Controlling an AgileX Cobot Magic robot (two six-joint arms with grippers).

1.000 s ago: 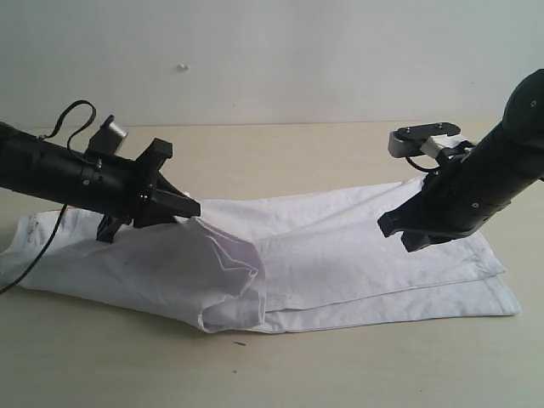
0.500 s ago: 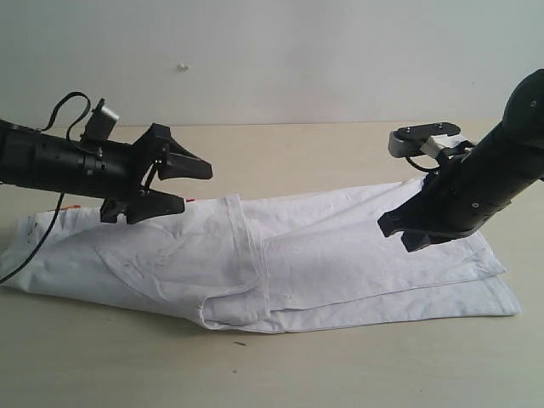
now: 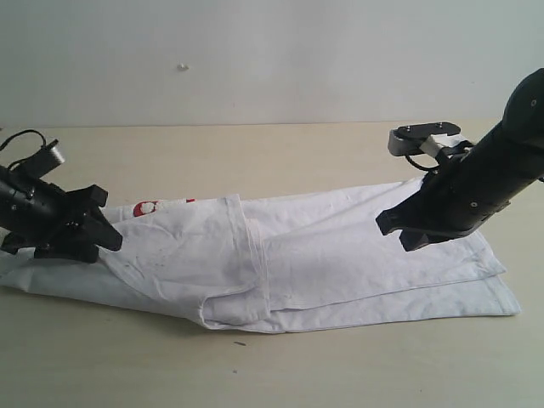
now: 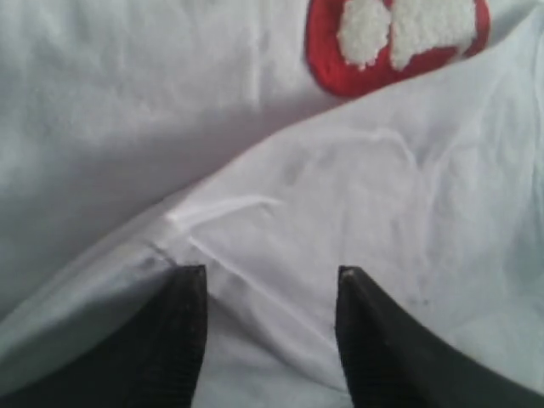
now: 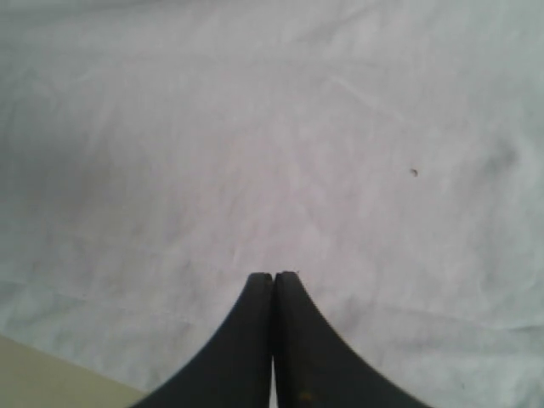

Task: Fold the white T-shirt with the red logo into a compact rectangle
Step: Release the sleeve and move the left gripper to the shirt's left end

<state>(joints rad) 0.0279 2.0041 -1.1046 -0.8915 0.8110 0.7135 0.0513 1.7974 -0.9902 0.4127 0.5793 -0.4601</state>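
Pale beige tabletop (image 3: 280,365) under a plain grey-white wall (image 3: 272,59) carries the large white cotton T-shirt (image 3: 340,255), which lies flat as one long, layered band running from the left side to the right side of the exterior view. One side panel is turned in over the body. The fuzzy red-and-white logo (image 4: 395,42) shows only as a small patch at the far edge of the band's left end, most of it hidden under cloth.

The left gripper (image 4: 270,276) sits low over that left end, near the logo, jaws partly apart with nothing between them but the cloth lying beneath. The right gripper (image 5: 274,280) is fully closed and empty above the band's right half; whether its tip touches the fabric I cannot tell.

The long fold still looks loose and uneven on the left half, so the step in hand is probably going on with that fold. To do that well, the left gripper should take the loose panel by its edge, lift only enough to clear the cloth, and carry it straight across the band so the edges line up. The closed right gripper could pin the fold line.
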